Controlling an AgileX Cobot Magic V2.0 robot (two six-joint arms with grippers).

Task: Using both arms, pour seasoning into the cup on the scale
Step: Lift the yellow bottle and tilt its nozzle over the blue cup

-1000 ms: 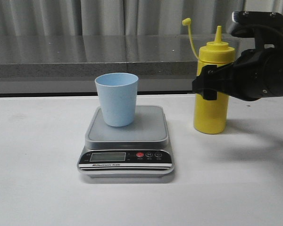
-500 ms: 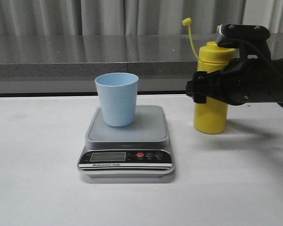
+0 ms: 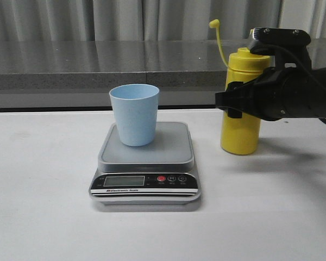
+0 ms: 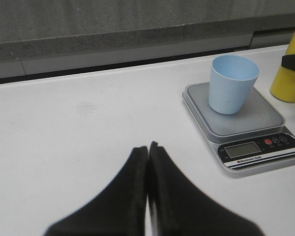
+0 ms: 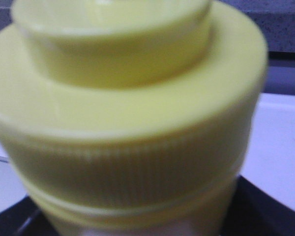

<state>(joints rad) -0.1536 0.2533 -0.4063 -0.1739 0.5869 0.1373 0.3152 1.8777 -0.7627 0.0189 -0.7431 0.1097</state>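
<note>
The light blue cup [image 3: 134, 114] stands upright on the silver-grey scale [image 3: 145, 163] at the table's middle. Right of the scale, the yellow seasoning bottle [image 3: 240, 133] stands with its base on or just above the table, its small cap [image 3: 214, 24] up on a thin tether. My right gripper [image 3: 236, 103] is shut on the bottle's upper body, coming in from the right. In the right wrist view the ribbed yellow top [image 5: 132, 123] fills the frame between the dark fingers [image 5: 265, 206]. My left gripper [image 4: 148, 146] is shut on nothing, over bare table left of the cup [image 4: 232, 83] and scale [image 4: 246, 128].
A grey stone ledge [image 3: 98, 65] with curtains behind runs along the table's back edge. The white tabletop [image 3: 38, 206] stretches left of the scale and in front of it.
My right arm moved left and closed around the bottle, covering its nozzle. In the last half second the bottle shifted slightly left with the gripper. Cup and scale stayed put.
</note>
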